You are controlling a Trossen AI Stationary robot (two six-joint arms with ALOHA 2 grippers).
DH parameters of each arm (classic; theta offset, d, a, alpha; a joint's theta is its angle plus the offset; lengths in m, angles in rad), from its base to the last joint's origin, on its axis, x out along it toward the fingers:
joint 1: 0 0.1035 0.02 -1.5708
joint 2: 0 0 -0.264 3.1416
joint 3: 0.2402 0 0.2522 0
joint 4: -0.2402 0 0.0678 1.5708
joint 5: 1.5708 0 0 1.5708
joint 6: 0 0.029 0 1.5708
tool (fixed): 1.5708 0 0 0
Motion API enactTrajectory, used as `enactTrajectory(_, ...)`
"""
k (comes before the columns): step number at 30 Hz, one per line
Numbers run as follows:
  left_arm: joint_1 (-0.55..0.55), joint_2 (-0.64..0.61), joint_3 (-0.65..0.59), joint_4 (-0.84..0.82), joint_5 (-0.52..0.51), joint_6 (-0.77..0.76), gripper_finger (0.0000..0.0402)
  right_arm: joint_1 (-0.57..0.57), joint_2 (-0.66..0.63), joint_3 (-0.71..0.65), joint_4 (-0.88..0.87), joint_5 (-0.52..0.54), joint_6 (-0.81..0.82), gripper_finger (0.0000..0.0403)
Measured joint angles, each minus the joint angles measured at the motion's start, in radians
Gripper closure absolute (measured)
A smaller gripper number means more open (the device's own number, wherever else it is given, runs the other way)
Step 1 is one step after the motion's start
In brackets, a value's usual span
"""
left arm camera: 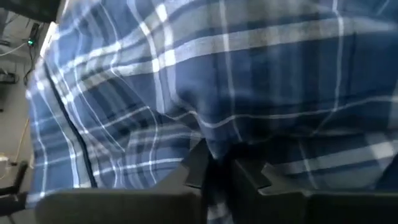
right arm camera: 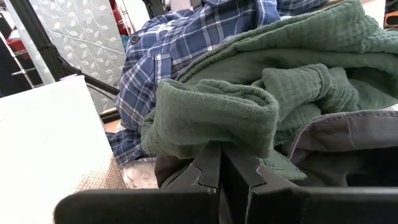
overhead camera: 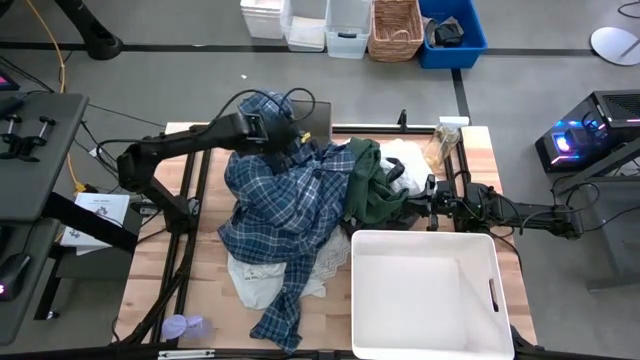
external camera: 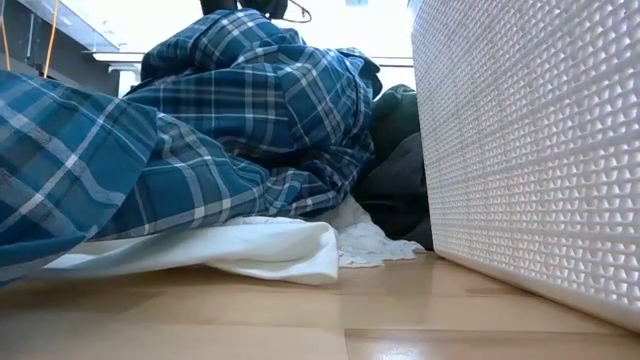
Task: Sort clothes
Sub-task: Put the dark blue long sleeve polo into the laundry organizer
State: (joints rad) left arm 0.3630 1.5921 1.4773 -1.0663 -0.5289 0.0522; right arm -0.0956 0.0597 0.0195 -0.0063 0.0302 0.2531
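Note:
The blue-and-white plaid shirt [overhead camera: 285, 200] drapes over the pile in the middle of the table, with its lower end [overhead camera: 275, 325] on the wood. My left gripper [overhead camera: 275, 125] is shut on its far part. The dark green garment [overhead camera: 370, 185] lies at the pile's right side, against the shirt. My right gripper [overhead camera: 408, 205] is shut on it. A black-grey garment [right arm camera: 348, 137] lies under the green one. White lacy pieces [overhead camera: 265, 275] lie under the shirt on the table. My left gripper pinches a bunched fold of the plaid shirt [left arm camera: 214, 140] between its two fingers, at the shirt's far end. The cloth spreads away from the fingers and runs down onto the pile. My right gripper pinches a thick rolled fold of the dark green garment [right arm camera: 217, 134] between its two fingers, coming in level from the table's right. The fold bulges just beyond the fingertips. The rest of the garment lies on the pile.
A large white bin [overhead camera: 425, 295] stands at the near right, beside the pile; its patterned wall [external camera: 530, 150] fills the right of the low view. A small lavender plastic object [overhead camera: 185, 326] lies at the near left corner. A clear jar [overhead camera: 443, 145] stands at the far right.

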Motion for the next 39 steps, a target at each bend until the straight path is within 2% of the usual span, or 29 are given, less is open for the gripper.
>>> enactTrajectory(6, 0.0, 0.0, 0.038, -0.012, 0.072, -0.114, 0.0274, 0.0, 0.0, 0.0, 0.0, 0.0, 0.0, 0.0402)
enactTrajectory(12, 0.001, 0.0, 0.217, -0.08, 0.242, -0.147, 0.0174, 0.0, 0.0, 0.0, 0.0, 0.0, 0.0, 0.0402)
enactTrajectory(15, 0.008, -0.001, 0.323, -0.132, 0.302, -0.118, 0.0139, 0.0, 0.0, 0.0, 0.0, 0.0, 0.0, 0.0402)
enactTrajectory(19, 0.01, -0.001, 0.431, -0.192, 0.352, -0.102, 0.012, 0.0, 0.0, 0.0, 0.0, 0.0, 0.0, 0.0402)
enactTrajectory(21, 0.009, -0.002, 0.462, -0.214, 0.418, -0.096, 0.0118, 0.0, 0.0, 0.0, 0.0, 0.0, 0.0, 0.0402)
enactTrajectory(22, 0.005, -0.002, 0.468, -0.222, 0.477, -0.101, 0.0118, 0.0, 0.0, 0.0, 0.0, 0.0, 0.0, 0.0402)
enactTrajectory(25, -0.029, -0.002, 0.468, -0.233, 0.747, -0.183, 0.0117, 0.0, 0.0, 0.0, 0.0, 0.0, 0.0, 0.0402)
enactTrajectory(26, -0.061, -0.002, 0.468, -0.237, 0.808, -0.212, 0.0117, 0.0, 0.0, 0.0, 0.0, 0.0, 0.0, 0.0402)
enactTrajectory(27, -0.107, -0.004, 0.468, -0.245, 0.815, -0.244, 0.0118, 0.0, 0.0, 0.0, 0.0, 0.0, 0.0, 0.0402)
enactTrajectory(29, -0.225, -0.006, 0.468, -0.289, 0.699, -0.279, 0.012, 0.0, 0.0, 0.0, 0.0, 0.0, 0.0, 0.0402)
enactTrajectory(34, -0.538, 0.008, 0.466, -0.34, 0.279, -0.405, 0.0123, 0.0, 0.0, 0.0, 0.0, 0.0, 0.0, 0.0402)
enactTrajectory(37, -0.651, 0.029, 0.468, -0.313, 0.034, -0.518, 0.0124, 0.0, 0.0, 0.0, 0.0, 0.0, 0.0, 0.0402)
enactTrajectory(39, -0.682, 0.053, 0.468, -0.303, -0.05, -0.579, 0.0124, 0.0, 0.0, 0.0, 0.0, 0.0, 0.0, 0.0402)
